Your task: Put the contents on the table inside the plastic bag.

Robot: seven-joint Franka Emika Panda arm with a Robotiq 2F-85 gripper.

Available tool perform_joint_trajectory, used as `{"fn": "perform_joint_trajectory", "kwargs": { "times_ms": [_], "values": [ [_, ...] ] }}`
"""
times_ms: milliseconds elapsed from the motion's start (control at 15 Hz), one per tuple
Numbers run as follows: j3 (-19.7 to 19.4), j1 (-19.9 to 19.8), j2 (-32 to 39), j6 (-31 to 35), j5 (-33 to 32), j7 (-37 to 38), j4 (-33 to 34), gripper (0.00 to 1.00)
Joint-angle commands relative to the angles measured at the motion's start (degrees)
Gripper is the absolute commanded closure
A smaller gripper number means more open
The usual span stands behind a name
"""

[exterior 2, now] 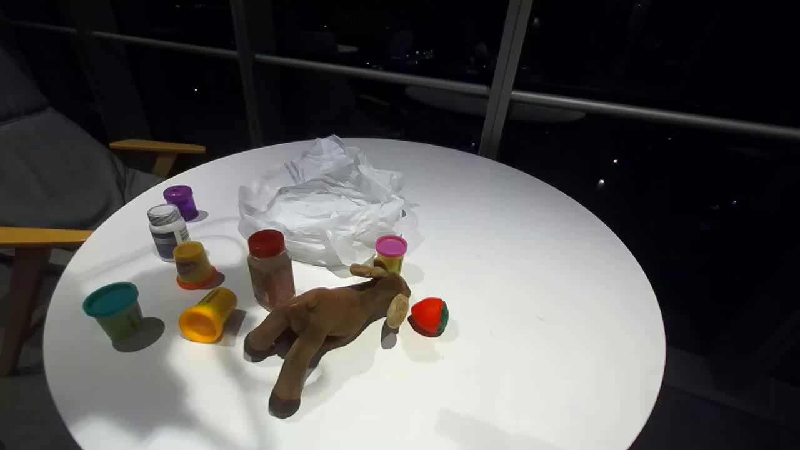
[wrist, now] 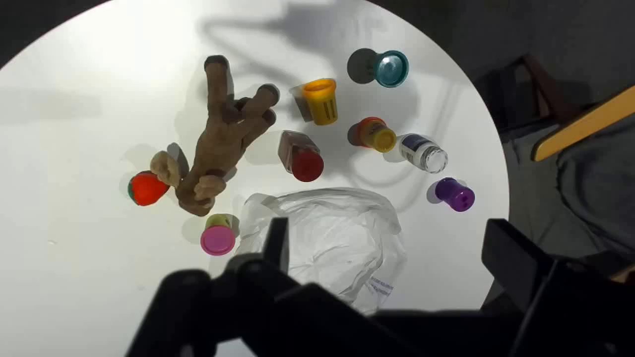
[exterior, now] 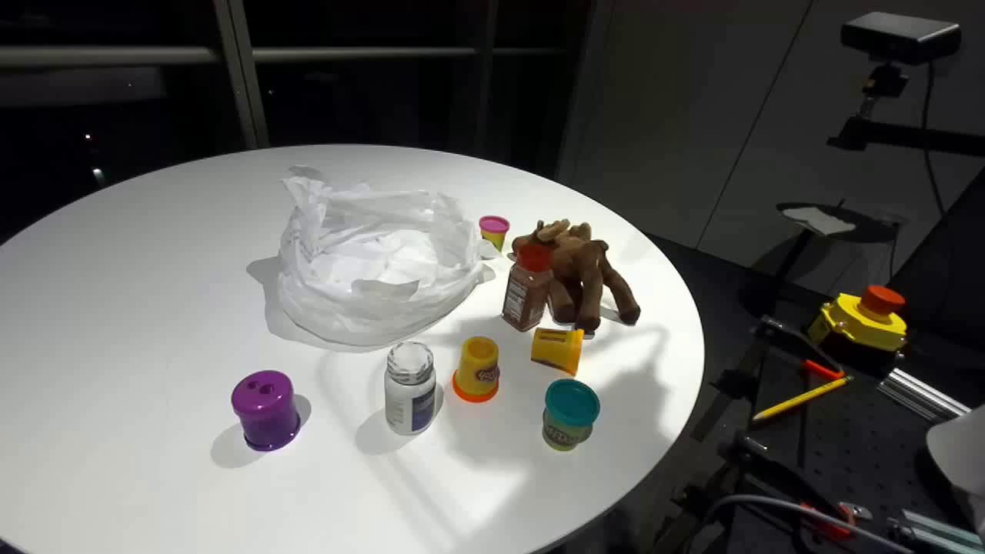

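Plastic bag [wrist: 337, 238]: lies slack on the table [wrist: 94, 277], with mouth upward. Take directions from the wrist view, with the bag as hub and 12 o'clock at top.

Items to load, all outside the bag: plush toy [wrist: 218, 145] between 10 and 11 o'clock; strawberry [wrist: 148, 189] between 9 and 10; pink-lidded tub [wrist: 218, 239] at 9, just beside the bag; red-capped jar [wrist: 301, 157] between 11 and 12; sideways yellow tub [wrist: 323, 104] at 12; teal-lidded tub [wrist: 391, 68] between 12 and 1; inverted yellow tub [wrist: 378, 136] at 1; white bottle [wrist: 420, 151] between 1 and 2; purple container [wrist: 455, 194] past 2.

Possible faults, by judgement:
1. Collapse of the mouth. Likely cause: thin film, prone to folding under a glancing item.
2. Dragging of the bag. Likely cause: snagging of the rim during a low approach, or on the plush toy's splayed legs.
3. Rolling of the sideways yellow tub. Likely cause: off-centre pinch on a tapered round wall.
4. Knocking over of the white bottle. Likely cause: narrow gap beside the inverted yellow tub.
5. Shunting of the strawberry. Likely cause: contact during plush toy pickup.

Gripper [wrist: 389, 238]: spread wide, with fingers [wrist: 275, 239] well apart, toward 9 and 3 o'clock. Holds nothing. Shows in neither exterior view; apparently touches no item.
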Motion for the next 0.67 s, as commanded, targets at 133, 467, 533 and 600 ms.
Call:
{"fn": "perform_joint_trajectory", "kwargs": {
  "times_ms": [133,467,533,600],
  "values": [
    [0.9,-1.15,-0.25,-0.19,0.51,-0.47,0.91,0.0],
    [0.9,-1.15,-0.32,-0.19,0.51,-0.47,1.0,0.0],
    [0.9,-1.15,-0.32,-0.19,0.51,-0.47,1.0,0.0],
    [0.9,-1.15,-0.32,-0.19,0.51,-0.47,1.0,0.0]
  ]
}}
